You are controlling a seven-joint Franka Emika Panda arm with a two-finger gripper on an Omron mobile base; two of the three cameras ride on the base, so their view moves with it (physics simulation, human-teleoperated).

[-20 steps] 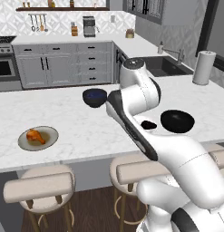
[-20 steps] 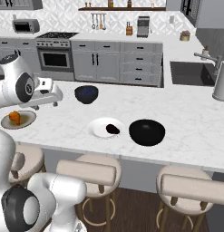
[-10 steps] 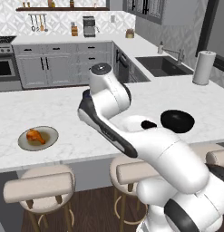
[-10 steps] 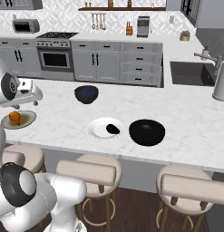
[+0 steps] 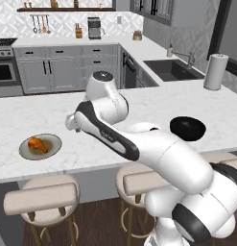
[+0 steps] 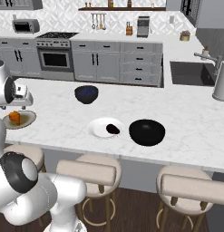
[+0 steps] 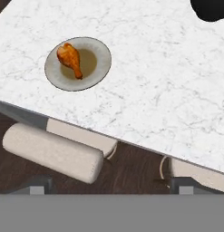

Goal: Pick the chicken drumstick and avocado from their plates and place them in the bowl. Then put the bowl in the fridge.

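The orange-brown chicken drumstick (image 5: 37,143) (image 7: 70,58) lies on the tan plate (image 5: 52,148) (image 6: 27,119) (image 7: 95,68) near the counter's front left. My gripper (image 5: 70,123) (image 6: 21,93) (image 7: 111,189) hovers above the counter just beside that plate, open, with nothing between its fingertips. The dark avocado (image 6: 113,129) rests on the white plate (image 6: 99,127) mid-counter. Behind it stands the navy bowl (image 6: 86,94), empty. In the left base view my arm hides the bowl and the avocado. The fridge is out of view.
A larger black round dish (image 6: 147,132) (image 5: 187,128) sits right of the white plate. Padded stools (image 6: 88,171) (image 5: 41,198) line the counter's near edge. A paper towel roll (image 5: 216,71) and a sink (image 5: 172,69) lie at the far right.
My arm has swung left across the counter, from near the bowl to beside the drumstick's plate. The gripper has stayed open and nothing on the counter has moved.
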